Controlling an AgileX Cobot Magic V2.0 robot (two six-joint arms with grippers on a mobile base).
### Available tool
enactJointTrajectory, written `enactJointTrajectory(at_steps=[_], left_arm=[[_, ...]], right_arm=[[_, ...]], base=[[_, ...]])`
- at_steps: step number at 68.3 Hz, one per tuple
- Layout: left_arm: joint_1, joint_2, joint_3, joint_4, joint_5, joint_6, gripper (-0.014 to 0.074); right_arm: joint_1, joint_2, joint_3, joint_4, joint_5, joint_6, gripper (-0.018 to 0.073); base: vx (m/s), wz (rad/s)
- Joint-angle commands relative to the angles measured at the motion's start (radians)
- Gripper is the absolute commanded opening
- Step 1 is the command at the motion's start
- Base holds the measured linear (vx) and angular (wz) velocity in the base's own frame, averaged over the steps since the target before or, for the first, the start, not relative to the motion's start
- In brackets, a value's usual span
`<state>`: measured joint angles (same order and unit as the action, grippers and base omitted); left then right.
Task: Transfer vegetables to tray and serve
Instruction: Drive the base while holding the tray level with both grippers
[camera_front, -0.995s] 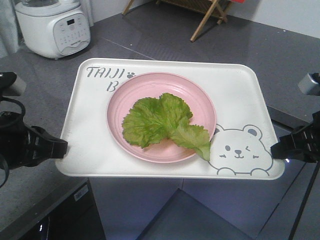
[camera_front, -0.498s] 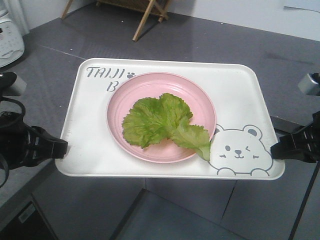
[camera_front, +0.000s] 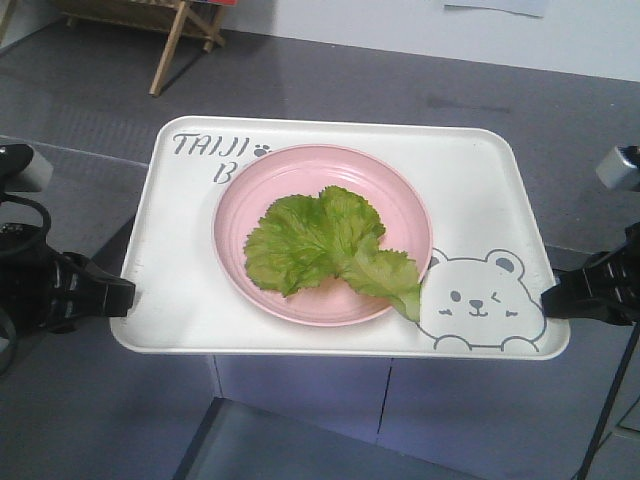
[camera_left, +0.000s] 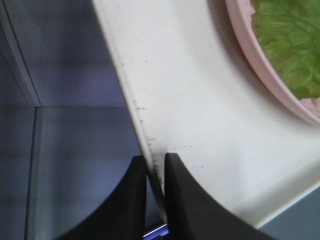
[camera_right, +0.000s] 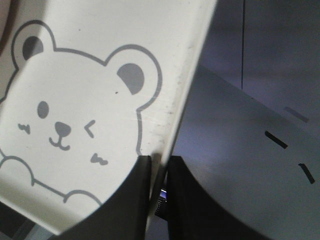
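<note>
While the left tool (camera_left: 156, 160) pinches the tray (camera_left: 200, 100) rim, the right tool (camera_right: 159, 162) pinches the opposite rim.

Left pincer (camera_front: 126, 294): matte black, blocky housing. Fingers (camera_left: 132, 200) smooth, black, straight, squared tips. Looped black cable (camera_front: 22, 212) and left grey box (camera_front: 22, 167) above it. Right pincer (camera_front: 548, 300): same black, right grey box (camera_front: 620, 165) above, thin black line (camera_front: 612, 400) below. Bluish light (camera_left: 156, 231) between finger bases.
</note>
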<state>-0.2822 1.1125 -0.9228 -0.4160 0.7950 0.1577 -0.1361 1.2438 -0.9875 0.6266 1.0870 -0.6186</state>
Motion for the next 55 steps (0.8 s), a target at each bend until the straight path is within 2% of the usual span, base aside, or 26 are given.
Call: enactJointTrajectory(at_steps=[1,55], left_arm=[[-0.014,-0.023,-0.031,-0.099,-0.036,0.031,-0.0007],[-0.014,-0.023,-0.031,-0.099,-0.036,0.031,-0.0007]], right_arm=[[0.009,-0.029,-0.026,0.146,0.034,-0.038,-0.0003],[0.007,-0.029,-0.026,0.146,0.034,-0.041,-0.0003]], base=[[0.07,-0.35],[0.07,-0.28]])
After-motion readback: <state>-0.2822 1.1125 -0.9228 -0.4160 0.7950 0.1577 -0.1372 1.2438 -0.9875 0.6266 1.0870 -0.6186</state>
